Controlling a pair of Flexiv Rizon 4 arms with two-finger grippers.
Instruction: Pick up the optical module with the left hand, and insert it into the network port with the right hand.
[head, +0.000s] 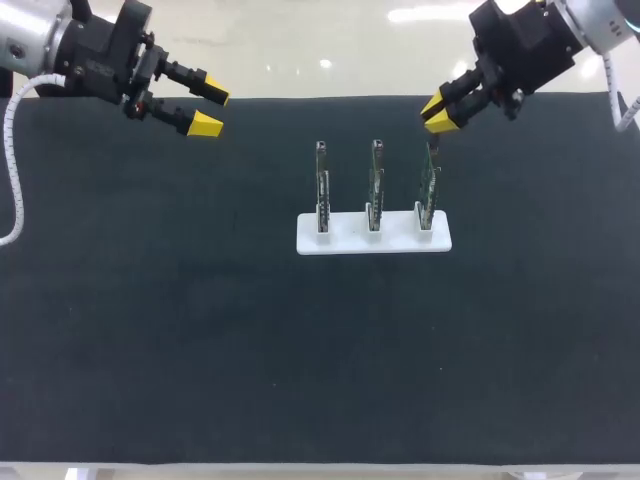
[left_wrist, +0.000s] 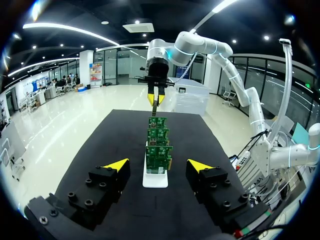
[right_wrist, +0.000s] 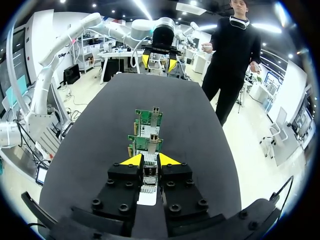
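The optical module (right_wrist: 149, 172) sits between the two yellow-tipped fingers of the right gripper (right_wrist: 150, 161), a slim silvery piece pinched from both sides, with the fingers drawn in close around it. From the left wrist view it shows as a thin strip (left_wrist: 156, 106) hanging down out of the right gripper (left_wrist: 155, 97), its lower end right at the top of the farthest circuit board. I cannot tell whether it touches the board or stops just short.

In the head view the right gripper (head: 422, 112) hangs over the far right part of the black table (head: 200, 330), just above the rightmost board (head: 428, 190) of three green boards. They stand upright in a row in a white holder (head: 350, 242) near the middle of the table. The network port (head: 432, 150) is the small metal piece at the top of that board, directly under the gripper's tips.

The left gripper (head: 198, 108) is off at the far left edge of the table, well apart from the holder, its fingers spread wide with nothing in them. Seen from its own wrist, the three boards line up one behind another ahead of it.
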